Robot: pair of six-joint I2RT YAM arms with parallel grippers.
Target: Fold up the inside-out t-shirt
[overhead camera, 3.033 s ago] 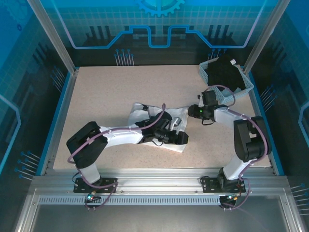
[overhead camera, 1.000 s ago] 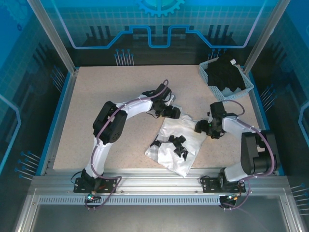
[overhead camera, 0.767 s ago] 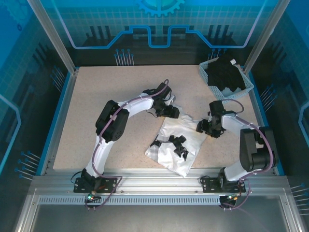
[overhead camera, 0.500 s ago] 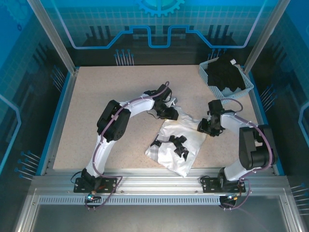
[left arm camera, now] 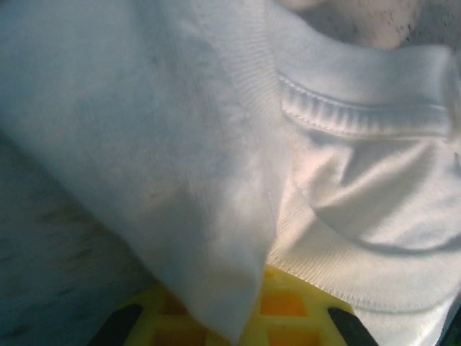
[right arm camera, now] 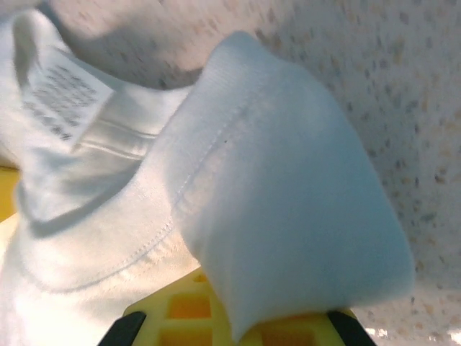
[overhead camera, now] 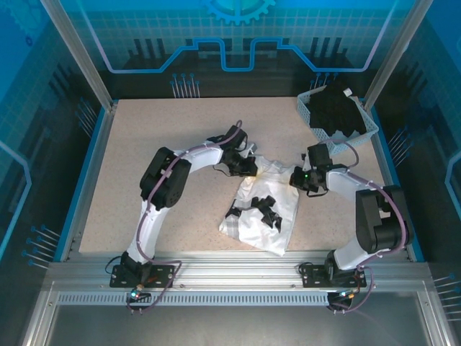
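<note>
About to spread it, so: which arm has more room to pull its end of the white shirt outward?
Left, probably. Both are shut on the t-shirt's far edge, but the left gripper has bare table beyond it, while the right gripper sits close to the basket.

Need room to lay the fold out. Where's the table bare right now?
Bare: the table far left, between side rail and left arm, and the far strip toward the basket. Crowded: the middle, where left gripper and right gripper pinch the t-shirt; basket corner too.
</note>
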